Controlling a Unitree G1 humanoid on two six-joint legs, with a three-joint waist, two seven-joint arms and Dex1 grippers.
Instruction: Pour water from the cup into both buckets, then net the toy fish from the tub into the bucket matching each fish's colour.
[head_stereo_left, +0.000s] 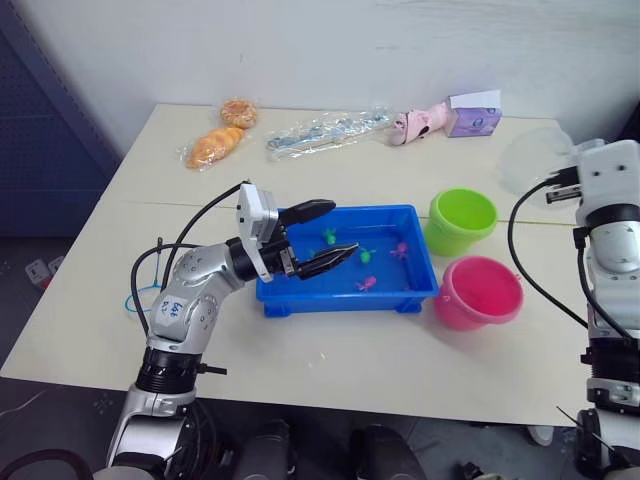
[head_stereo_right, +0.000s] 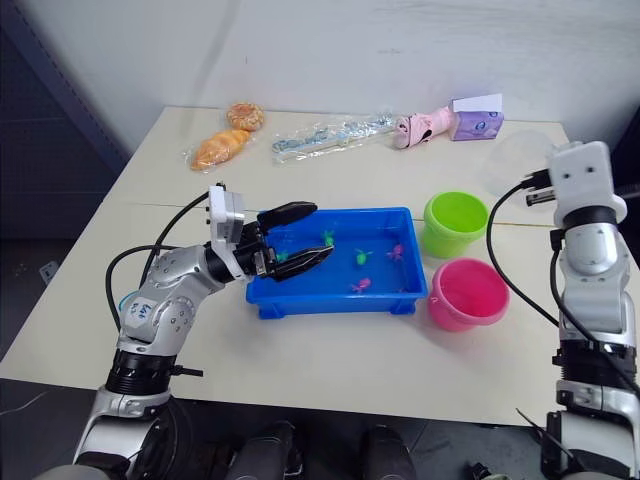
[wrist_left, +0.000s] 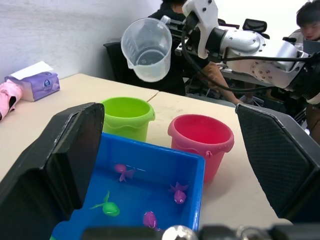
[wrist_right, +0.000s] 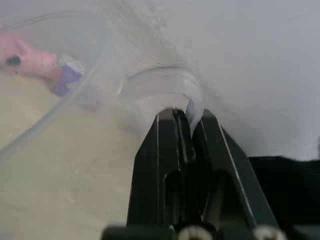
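The left gripper (head_stereo_left: 318, 237) hangs over the 9 o'clock end of the tub (head_stereo_left: 345, 298). Its two black fingers (wrist_left: 60, 165) are spread wide and hold nothing.

There is one blue tub, near the middle of the table. In it swim about six tiny toy fish: about three green fish (head_stereo_left: 366, 256) and three pink fish (head_stereo_left: 400, 250). Some are too small to count for sure.

There are two buckets. The green bucket (head_stereo_left: 461, 221) sits at 3 o'clock from the tub, just beside its far corner. The pink bucket (head_stereo_left: 479, 292) sits just beside the tub's near corner.

There is one clear cup (wrist_left: 147, 48). It is up in the air at 1 o'clock from the green bucket. The right gripper (wrist_right: 189, 131) has its fingers pressed together on the cup's handle.

The table (head_stereo_left: 330, 365) is pale cream and smooth. At its far edge, from left to right, lie two bags of bread (head_stereo_left: 222, 133), one clear bag of spoons (head_stereo_left: 325, 132), one pink toy (head_stereo_left: 418, 123) and one purple tissue box (head_stereo_left: 473, 116). Behind the table is a white wall (head_stereo_left: 330, 50). In the left wrist view, people sit near black chairs (wrist_left: 255, 25) behind the robot's right arm.

The left arm has a small sticker with writing, too small to read.
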